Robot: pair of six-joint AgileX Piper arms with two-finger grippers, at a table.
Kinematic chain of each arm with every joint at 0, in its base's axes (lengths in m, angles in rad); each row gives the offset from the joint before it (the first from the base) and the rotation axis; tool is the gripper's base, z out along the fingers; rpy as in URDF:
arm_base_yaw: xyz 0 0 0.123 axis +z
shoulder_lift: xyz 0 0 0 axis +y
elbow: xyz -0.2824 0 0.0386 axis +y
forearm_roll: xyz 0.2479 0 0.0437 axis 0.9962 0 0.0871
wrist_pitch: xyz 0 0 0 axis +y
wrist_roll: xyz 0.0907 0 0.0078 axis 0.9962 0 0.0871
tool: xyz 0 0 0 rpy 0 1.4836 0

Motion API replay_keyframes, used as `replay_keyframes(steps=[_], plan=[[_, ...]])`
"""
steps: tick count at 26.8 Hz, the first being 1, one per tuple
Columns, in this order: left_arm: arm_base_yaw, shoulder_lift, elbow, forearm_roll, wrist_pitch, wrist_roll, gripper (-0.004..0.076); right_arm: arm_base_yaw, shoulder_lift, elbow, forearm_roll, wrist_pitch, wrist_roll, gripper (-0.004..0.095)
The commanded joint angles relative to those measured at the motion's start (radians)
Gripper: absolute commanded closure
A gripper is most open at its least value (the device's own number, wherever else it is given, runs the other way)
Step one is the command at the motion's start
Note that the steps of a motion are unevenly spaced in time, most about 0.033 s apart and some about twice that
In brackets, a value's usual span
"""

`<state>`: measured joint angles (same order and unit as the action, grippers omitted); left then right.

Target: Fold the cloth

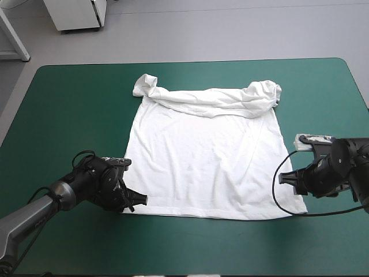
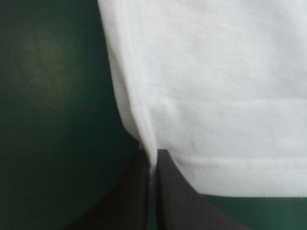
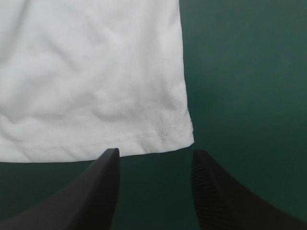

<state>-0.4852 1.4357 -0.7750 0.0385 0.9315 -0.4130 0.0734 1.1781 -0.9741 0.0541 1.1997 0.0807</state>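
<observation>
The white T-shirt (image 1: 207,161) lies spread flat in the middle of the teal-green table, its hem toward the near edge and its sleeves and collar end bunched in a roll at the far side. My left gripper (image 1: 138,200) sits at the near-left hem corner. In the left wrist view that gripper (image 2: 152,160) is shut on the T-shirt (image 2: 216,86), a fold of the side edge pinched between the fingers. My right gripper (image 1: 286,179) moves above the table by the near-right hem corner. In the right wrist view it (image 3: 154,154) stands open, and the T-shirt (image 3: 96,81) corner lies just ahead of the fingertips, untouched.
Bare teal-green cover (image 1: 75,104) surrounds the shirt on all sides, widest at the left and the right. A white cabinet (image 1: 78,14) stands on the floor beyond the far edge.
</observation>
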Motion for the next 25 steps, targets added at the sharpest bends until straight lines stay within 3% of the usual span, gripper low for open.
replay_keyframes(steps=[1,7,12,21,23,25], plan=[[0.0,0.048,0.033,0.034,-0.105,0.004,0.0744,-0.007,-0.016,0.074,0.0,-0.108,0.008,0.0461],[0.0,0.048,0.007,0.033,-0.102,0.019,0.0744,-0.007,0.088,0.143,-0.006,-0.207,0.013,0.0461],[0.0,0.048,-0.01,0.031,-0.101,0.031,0.0744,-0.007,0.163,0.154,-0.032,-0.216,0.012,0.0462],[0.0,0.048,-0.036,0.031,-0.103,0.031,0.0744,-0.007,0.177,0.327,-0.033,-0.305,0.04,0.0474],[0.0,0.048,-0.047,0.031,-0.103,0.052,0.0744,-0.007,0.177,0.349,-0.033,-0.31,0.057,0.0544],[0.0,0.048,-0.057,0.031,-0.103,0.049,0.0744,-0.007,0.177,0.357,-0.028,-0.311,0.06,0.0731]])
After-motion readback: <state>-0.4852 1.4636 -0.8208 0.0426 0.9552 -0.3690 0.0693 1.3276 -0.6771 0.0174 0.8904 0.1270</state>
